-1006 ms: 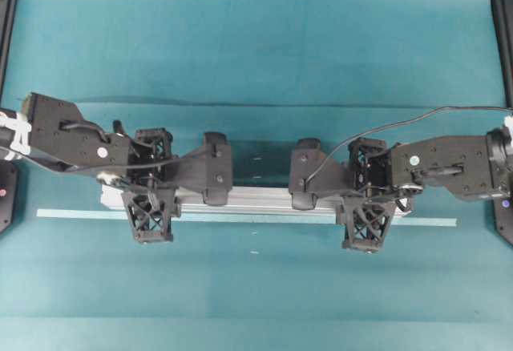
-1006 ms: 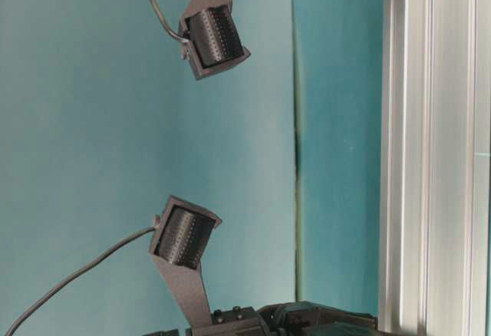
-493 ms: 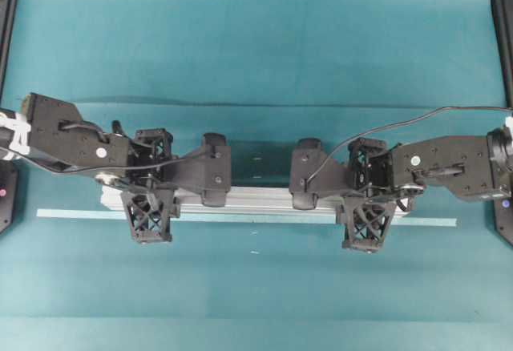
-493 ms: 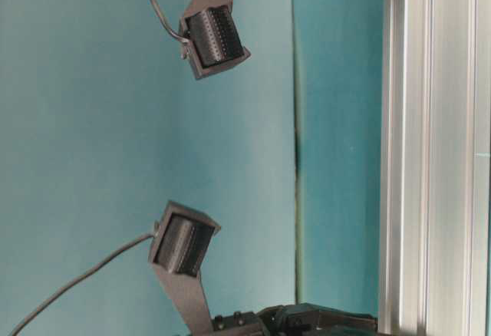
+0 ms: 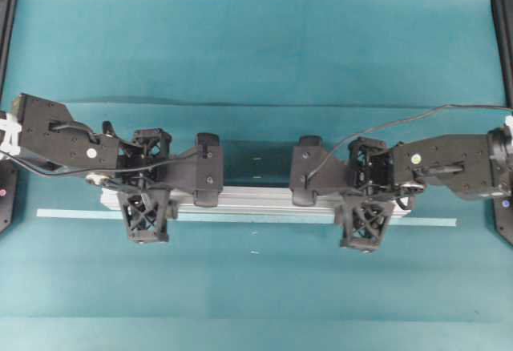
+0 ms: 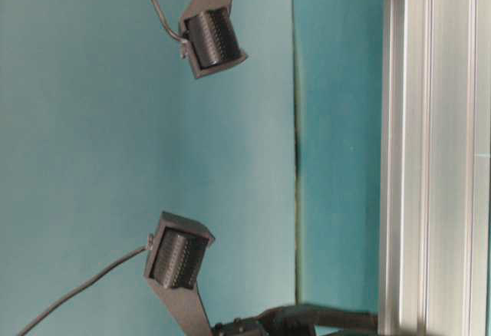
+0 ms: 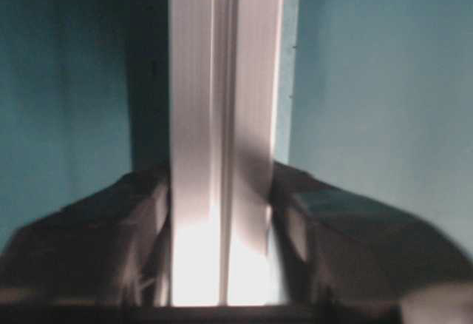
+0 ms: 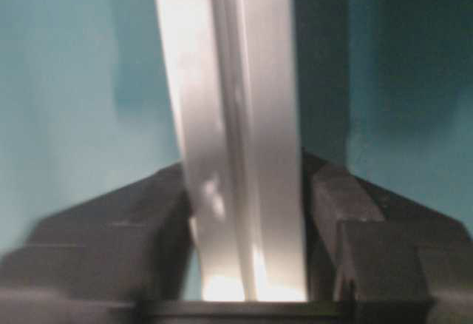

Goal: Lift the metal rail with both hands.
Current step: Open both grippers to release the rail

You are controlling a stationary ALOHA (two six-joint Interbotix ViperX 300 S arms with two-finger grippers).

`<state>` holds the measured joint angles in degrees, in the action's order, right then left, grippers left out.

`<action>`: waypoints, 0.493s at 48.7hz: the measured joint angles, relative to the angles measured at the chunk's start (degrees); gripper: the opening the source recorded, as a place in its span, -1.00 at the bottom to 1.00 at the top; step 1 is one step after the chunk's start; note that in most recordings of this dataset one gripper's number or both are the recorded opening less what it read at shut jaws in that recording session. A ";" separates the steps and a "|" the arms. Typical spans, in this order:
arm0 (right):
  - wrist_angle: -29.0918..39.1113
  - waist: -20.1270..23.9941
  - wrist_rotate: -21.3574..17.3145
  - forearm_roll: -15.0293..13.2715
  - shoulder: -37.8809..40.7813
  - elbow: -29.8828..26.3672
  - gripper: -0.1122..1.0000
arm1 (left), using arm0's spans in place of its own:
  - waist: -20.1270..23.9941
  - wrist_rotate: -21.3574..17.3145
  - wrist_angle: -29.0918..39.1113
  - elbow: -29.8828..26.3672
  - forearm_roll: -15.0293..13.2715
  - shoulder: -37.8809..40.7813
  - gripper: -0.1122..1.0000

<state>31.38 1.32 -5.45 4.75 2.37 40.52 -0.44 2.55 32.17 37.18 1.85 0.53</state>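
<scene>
Both sets of jaws have just eased wider around the metal rail point(image 5: 264, 200), which lies lengthwise mid-bench, left gripper point(image 5: 146, 184) and right gripper point(image 5: 365, 192) straddling it with slight gaps, so grip looks released, rail likely set down.

1. The overhead camera looked straight down on the teal table point(image 5: 256, 46), taking in the whole metal rail point(image 5: 256, 200) and both arms.
2. The table-level camera sat close to the rail point(image 6: 433, 152) and was turned sideways, so the rail ran vertically at the right edge.
3. Each wrist camera looked along its own jaws, very near the rail point(image 7: 222, 117) point(image 8: 236, 117).
4. All four views shared the rail.
</scene>
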 measured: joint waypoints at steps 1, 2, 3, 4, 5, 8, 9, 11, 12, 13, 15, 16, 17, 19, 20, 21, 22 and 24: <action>-0.18 0.09 0.00 0.09 0.00 0.00 0.60 | -0.09 0.00 0.00 0.09 0.00 0.00 0.49; -0.26 0.18 0.00 0.18 0.00 0.00 0.69 | -0.18 0.09 0.00 0.09 0.00 0.00 0.58; -0.26 0.26 0.00 0.18 0.00 -0.09 0.76 | -0.18 0.09 -0.09 0.09 0.00 0.00 0.67; -0.26 0.35 0.00 0.26 0.00 -0.09 0.84 | -0.26 0.09 0.00 0.00 0.00 0.00 0.76; -0.35 0.35 0.09 0.26 0.00 0.00 0.89 | -0.35 0.09 -0.09 0.09 0.00 0.00 0.81; -0.35 0.35 0.09 0.26 0.00 0.00 0.98 | -0.53 0.00 0.00 0.09 0.00 0.00 0.83; -0.44 0.35 0.09 0.26 0.09 0.00 0.98 | -0.53 0.09 0.00 0.09 0.00 0.00 0.82; -0.44 0.26 0.09 0.26 0.00 0.00 0.97 | -0.53 0.09 0.00 0.09 -0.09 0.00 0.81; -0.62 0.26 0.09 0.26 0.00 0.00 0.96 | -0.53 0.09 -0.09 0.09 0.00 -0.09 0.81; -0.70 0.26 0.09 0.26 0.00 0.00 0.95 | -0.53 0.09 -0.09 0.09 0.00 0.00 0.81; -0.79 0.35 0.09 0.26 0.00 0.00 0.95 | -0.53 0.09 0.00 0.18 0.00 -0.09 0.81; -0.88 0.26 0.09 0.26 -0.09 0.00 0.96 | -0.53 0.09 -0.09 0.18 0.00 -0.09 0.81; -0.79 0.35 0.09 0.26 -0.09 0.00 0.96 | -0.53 0.09 0.00 0.26 0.00 -0.18 0.81; -0.79 0.26 0.09 0.26 -0.18 0.00 0.96 | -0.53 0.09 0.00 0.26 0.00 -0.53 0.81; -0.88 0.26 0.09 0.26 -0.35 0.00 0.96 | -0.53 0.09 0.09 0.26 0.00 -0.79 0.81; -0.88 0.26 0.09 0.26 -0.53 0.00 0.96 | -0.53 0.09 0.18 0.35 0.00 -1.14 0.81; -0.88 0.26 0.09 0.26 -0.79 0.00 0.96 | -0.53 0.09 0.44 0.26 0.00 -1.58 0.81; -1.05 0.18 0.09 0.26 -1.76 0.00 0.96 | -0.53 0.09 0.79 0.26 0.00 -2.64 0.81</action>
<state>30.32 1.49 -5.36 5.01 0.62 40.52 -0.97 2.64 32.96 37.44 1.85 -2.11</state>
